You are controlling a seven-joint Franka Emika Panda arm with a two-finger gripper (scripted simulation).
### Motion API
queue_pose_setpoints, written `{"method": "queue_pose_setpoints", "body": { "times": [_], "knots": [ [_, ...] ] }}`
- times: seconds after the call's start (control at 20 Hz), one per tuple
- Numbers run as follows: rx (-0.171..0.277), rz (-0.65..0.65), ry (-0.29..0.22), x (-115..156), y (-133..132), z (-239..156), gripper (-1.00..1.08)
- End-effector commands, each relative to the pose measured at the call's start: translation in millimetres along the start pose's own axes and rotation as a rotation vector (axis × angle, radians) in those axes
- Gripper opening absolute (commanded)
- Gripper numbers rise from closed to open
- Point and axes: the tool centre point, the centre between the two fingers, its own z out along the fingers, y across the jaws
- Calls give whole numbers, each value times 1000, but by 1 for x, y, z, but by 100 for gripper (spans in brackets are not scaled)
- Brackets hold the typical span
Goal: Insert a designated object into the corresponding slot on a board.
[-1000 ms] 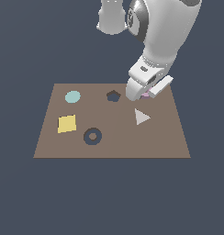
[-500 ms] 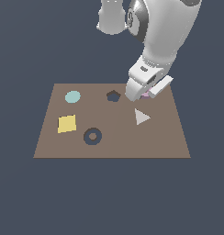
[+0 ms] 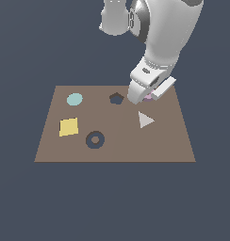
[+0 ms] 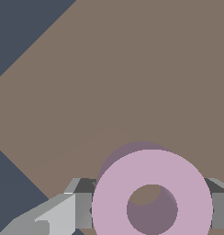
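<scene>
Gripper holds the pink ring above the far right part of the board.

From the exterior view's left: a cyan disc [image 3: 74, 99] and a yellow square [image 3: 69, 127], then the ring-shaped slot [image 3: 94, 140] near the front, a pentagon recess [image 3: 116, 98], a grey triangle [image 3: 145, 119]. The gripper [image 3: 144, 96] is closed on the ring [image 4: 152, 195], which is mostly hidden in the exterior view; it seems lifted off the board [image 3: 168, 141], well apart from the slot.

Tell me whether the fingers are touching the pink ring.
Touching: in the wrist view both fingers press against opposite sides of the pink ring, with no gap.
</scene>
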Motion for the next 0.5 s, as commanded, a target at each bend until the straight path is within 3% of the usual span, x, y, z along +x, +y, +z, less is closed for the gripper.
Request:
{"method": "queue_pose_setpoints", "body": {
  "times": [0.0,0.45],
  "knots": [
    [0,-22,0,-3,3,0,-100],
    [0,-167,0,-21,21,-1,-100]
  ]
}}
